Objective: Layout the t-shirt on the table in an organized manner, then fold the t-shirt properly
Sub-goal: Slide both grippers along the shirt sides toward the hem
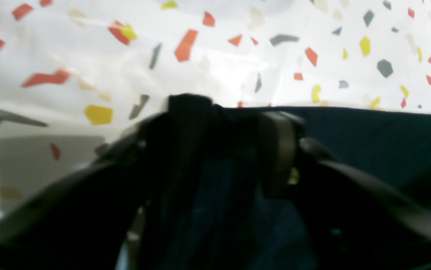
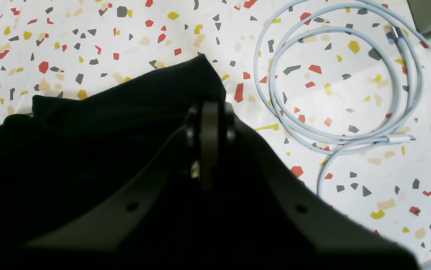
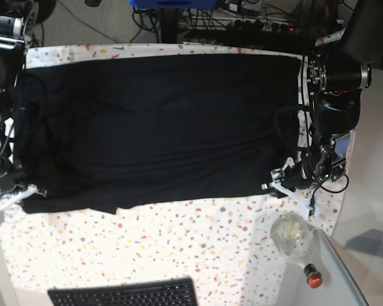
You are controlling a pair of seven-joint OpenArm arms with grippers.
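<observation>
The black t-shirt (image 3: 159,121) lies spread wide across the speckled table (image 3: 198,236), with its long edges running left to right. My left gripper (image 3: 279,183) is at the shirt's near right corner. In the left wrist view it (image 1: 215,123) is closing on a bunched fold of the t-shirt (image 1: 369,138), which fills the gap between its fingers. My right gripper (image 3: 22,191) is at the near left corner. The right wrist view shows its fingers (image 2: 210,112) pressed together on the t-shirt (image 2: 107,120), whose corner pokes out just beyond the tips.
A coiled white cable (image 2: 335,86) lies on the table right of my right gripper. A black keyboard (image 3: 124,294) sits at the near edge. A glass jar (image 3: 292,234) and a red-capped bottle (image 3: 313,277) stand near the right front corner.
</observation>
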